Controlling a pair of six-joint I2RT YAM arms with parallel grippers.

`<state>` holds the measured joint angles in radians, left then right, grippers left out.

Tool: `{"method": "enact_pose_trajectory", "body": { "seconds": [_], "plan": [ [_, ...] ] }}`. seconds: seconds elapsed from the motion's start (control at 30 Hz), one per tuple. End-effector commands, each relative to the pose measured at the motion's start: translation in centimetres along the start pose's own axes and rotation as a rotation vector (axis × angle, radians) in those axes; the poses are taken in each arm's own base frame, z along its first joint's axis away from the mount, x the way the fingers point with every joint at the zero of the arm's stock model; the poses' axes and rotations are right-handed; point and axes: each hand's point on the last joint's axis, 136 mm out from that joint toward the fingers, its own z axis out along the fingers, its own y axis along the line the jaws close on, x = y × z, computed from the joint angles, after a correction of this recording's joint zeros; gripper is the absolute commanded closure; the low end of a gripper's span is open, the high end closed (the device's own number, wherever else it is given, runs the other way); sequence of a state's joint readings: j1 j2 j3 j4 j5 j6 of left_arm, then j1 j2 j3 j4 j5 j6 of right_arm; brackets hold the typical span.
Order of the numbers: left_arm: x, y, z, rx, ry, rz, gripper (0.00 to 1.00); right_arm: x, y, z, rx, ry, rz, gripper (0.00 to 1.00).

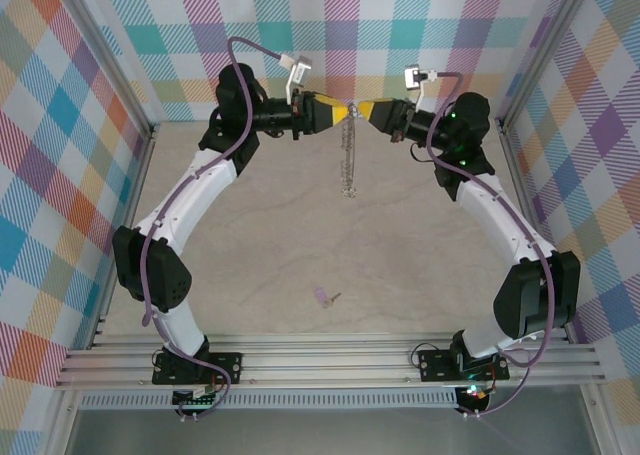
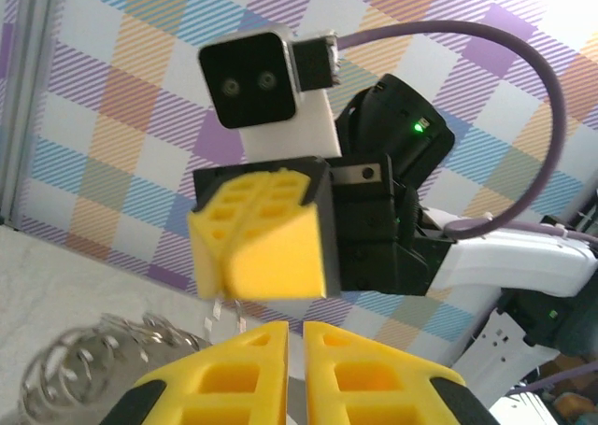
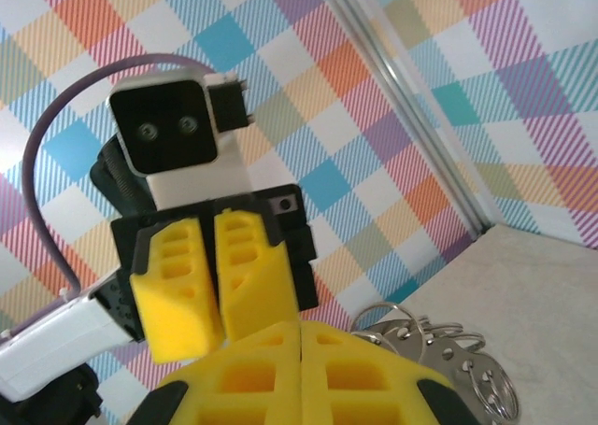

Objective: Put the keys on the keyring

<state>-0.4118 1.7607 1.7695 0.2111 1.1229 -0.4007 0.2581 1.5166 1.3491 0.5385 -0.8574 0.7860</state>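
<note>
At the far middle of the pale table (image 1: 260, 225) we see both yellow-fingered grippers tip to tip; the keyring (image 1: 348, 155) — a large thin grey metal hoop fringed with tiny silvery pieces — hangs below them. The right gripper (image 1: 362, 111) is clenched on its top; whether the left gripper (image 1: 342, 108) grips it we cannot tell. The tiny lilac-headed, grey-bladed key (image 1: 323, 297) lies near the arm bases (image 1: 200, 365), well apart.

Blurry, edge-cropped keyring (image 2: 89, 369)
</note>
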Motion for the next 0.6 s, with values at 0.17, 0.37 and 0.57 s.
{"method": "enact_pose_trajectory", "body": {
  "seconds": [0.17,0.37,0.57],
  "plan": [
    [1.4,0.2,0.7,0.027,0.037,-0.018,0.84,-1.1,1.1,-0.4,-0.017,-0.048,-0.04,1.0],
    [1.2,1.2,0.6,-0.02,0.011,-0.009,0.83,-1.0,1.0,-0.4,-0.015,-0.047,-0.035,1.0],
    [0.9,2.3,0.4,-0.06,-0.025,-0.012,0.81,-1.0,1.1,-0.4,-0.019,-0.045,-0.035,1.0]
  ]
}}
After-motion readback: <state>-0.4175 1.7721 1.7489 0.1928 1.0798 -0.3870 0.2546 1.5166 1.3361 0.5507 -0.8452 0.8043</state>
